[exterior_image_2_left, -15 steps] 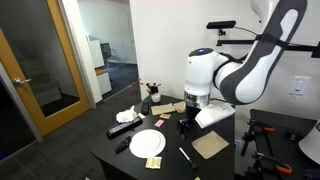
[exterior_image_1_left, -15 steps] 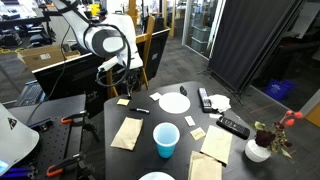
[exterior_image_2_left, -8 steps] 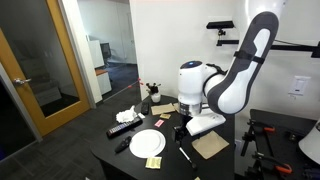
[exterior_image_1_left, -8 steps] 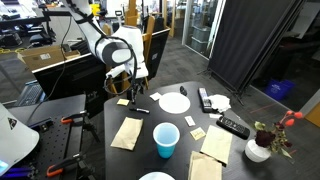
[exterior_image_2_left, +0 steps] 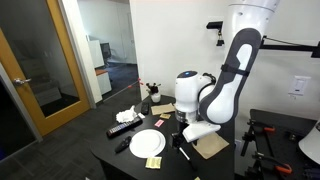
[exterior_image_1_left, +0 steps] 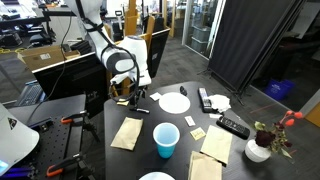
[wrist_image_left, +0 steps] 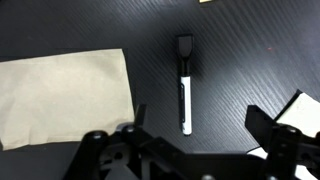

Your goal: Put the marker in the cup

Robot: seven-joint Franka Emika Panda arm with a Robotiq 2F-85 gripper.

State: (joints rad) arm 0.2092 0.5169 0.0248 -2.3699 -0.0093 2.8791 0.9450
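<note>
The marker (wrist_image_left: 185,85) lies flat on the black table in the wrist view, white-bodied with a black cap at its far end. It also shows as a thin stick in both exterior views (exterior_image_1_left: 141,110) (exterior_image_2_left: 184,153). My gripper (wrist_image_left: 200,118) is open and empty, low above the table, its two fingers to either side of the marker's near end without touching it. It hangs just over the marker in both exterior views (exterior_image_1_left: 125,97) (exterior_image_2_left: 184,135). The light-blue cup (exterior_image_1_left: 166,139) stands upright towards the table's front, apart from the gripper.
A beige napkin (wrist_image_left: 65,95) lies left of the marker, a white paper (wrist_image_left: 300,108) to the right. On the table are a white plate (exterior_image_1_left: 174,102), two black remotes (exterior_image_1_left: 204,98) (exterior_image_1_left: 233,126), more napkins (exterior_image_1_left: 215,145) and a white vase with flowers (exterior_image_1_left: 258,150).
The arm has come down and bent over the table, bringing the open gripper low over the marker. The marker and cup have not moved.
</note>
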